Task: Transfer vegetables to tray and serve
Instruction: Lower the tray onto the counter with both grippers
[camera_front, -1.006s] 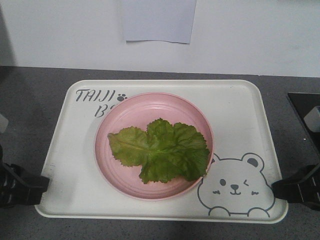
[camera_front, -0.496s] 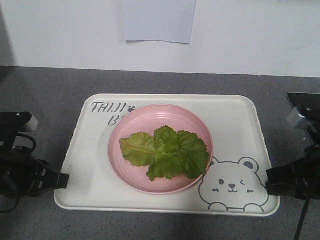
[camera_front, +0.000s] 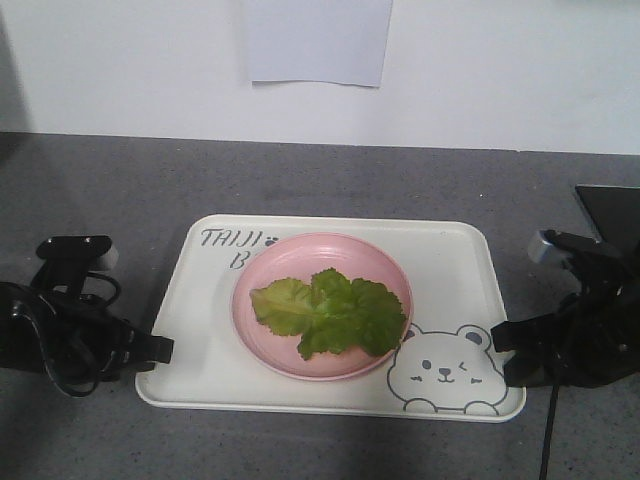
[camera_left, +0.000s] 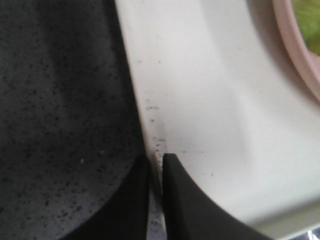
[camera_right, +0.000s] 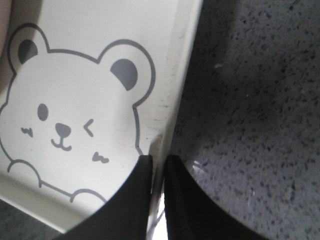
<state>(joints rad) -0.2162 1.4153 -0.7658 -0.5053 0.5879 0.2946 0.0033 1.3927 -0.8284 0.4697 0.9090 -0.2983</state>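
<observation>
A grey speckled tabletop (camera_front: 300, 180) before a white wall carries the tray (camera_front: 460, 270). The lettuce (camera_front: 330, 315) lies on a pink plate (camera_front: 262, 345) on the tray. The left gripper (camera_front: 160, 350) and right gripper (camera_front: 500, 340) each pinch an opposite tray rim.

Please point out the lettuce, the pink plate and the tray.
lettuce (camera_front: 335, 315), front view, middle of the leaf.
pink plate (camera_front: 300, 258), front view, bare far inner part.
tray (camera_front: 450, 270), front view, bare floor near right.

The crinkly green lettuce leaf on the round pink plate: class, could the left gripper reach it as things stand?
Probably not: the left gripper is shut on the cream-white plastic tray rim, so it is occupied; the lettuce leaf lies uncovered.
</observation>
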